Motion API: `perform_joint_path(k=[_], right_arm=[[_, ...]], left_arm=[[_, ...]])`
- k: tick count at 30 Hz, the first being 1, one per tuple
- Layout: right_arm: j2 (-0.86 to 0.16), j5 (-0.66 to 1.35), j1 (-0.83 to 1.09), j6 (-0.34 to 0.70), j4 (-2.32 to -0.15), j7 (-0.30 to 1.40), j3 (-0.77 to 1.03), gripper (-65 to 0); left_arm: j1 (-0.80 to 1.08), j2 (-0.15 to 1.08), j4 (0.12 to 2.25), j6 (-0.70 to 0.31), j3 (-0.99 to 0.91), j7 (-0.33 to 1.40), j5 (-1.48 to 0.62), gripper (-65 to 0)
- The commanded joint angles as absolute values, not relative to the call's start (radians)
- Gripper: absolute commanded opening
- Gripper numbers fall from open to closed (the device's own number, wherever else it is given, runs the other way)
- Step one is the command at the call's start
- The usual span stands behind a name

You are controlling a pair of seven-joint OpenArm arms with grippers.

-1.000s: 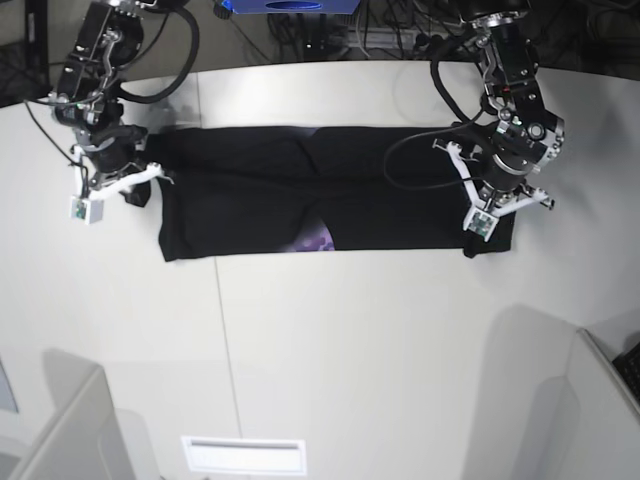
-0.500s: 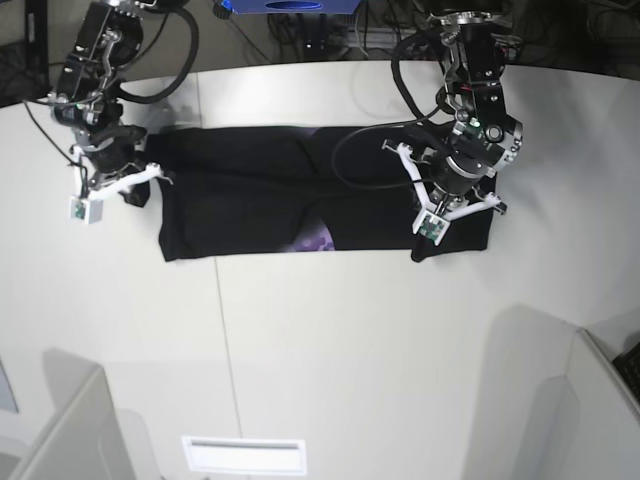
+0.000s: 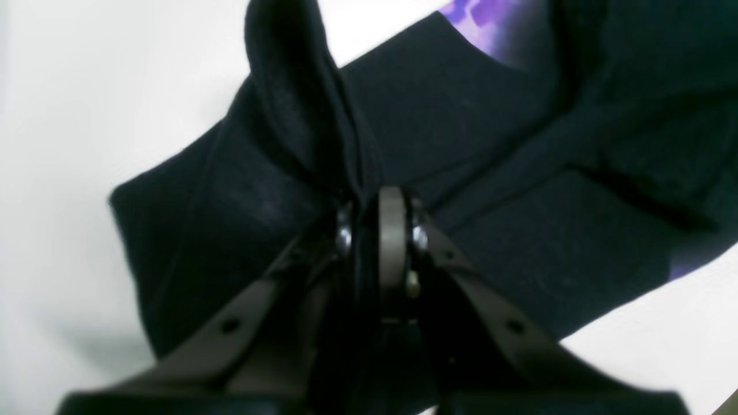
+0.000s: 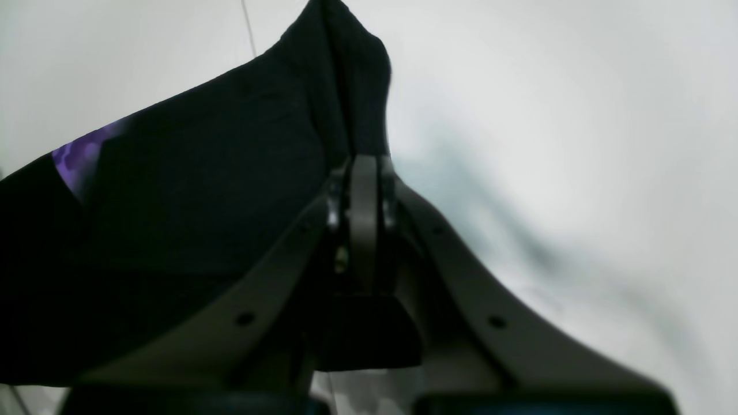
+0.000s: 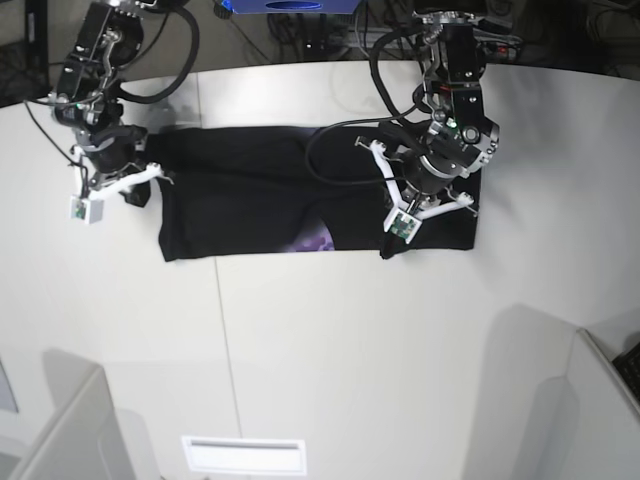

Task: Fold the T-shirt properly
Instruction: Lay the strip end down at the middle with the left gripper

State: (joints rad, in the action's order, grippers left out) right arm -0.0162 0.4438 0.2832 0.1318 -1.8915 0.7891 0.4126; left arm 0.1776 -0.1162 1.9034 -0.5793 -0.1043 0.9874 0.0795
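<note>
**Crosswise fold in hand**

My left gripper (image 5: 392, 243), clamped on the right end of the large black cloth T-shirt (image 5: 250, 200) lying mid-table (image 5: 300, 340), carries it leftward. My right gripper (image 5: 128, 193) pinches the left end. Next: lay edge onto edge, then release.

T-shirt (image 5: 250, 200) spread on table (image 5: 330, 350), an end effector at each end

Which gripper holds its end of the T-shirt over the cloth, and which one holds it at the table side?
The left gripper holds its end over the T-shirt. The right gripper holds its end beside the shirt, at the table side.
</note>
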Motion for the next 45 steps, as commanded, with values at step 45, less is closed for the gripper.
perform_joint_path(k=[45], right_arm=[[-0.007, 0.450, 0.275, 0.137, -1.906, 0.769, 0.414, -65.0]], left_arm=[[0.157, -0.122, 1.899, -0.582, -0.038, 0.972, 0.064, -65.0]])
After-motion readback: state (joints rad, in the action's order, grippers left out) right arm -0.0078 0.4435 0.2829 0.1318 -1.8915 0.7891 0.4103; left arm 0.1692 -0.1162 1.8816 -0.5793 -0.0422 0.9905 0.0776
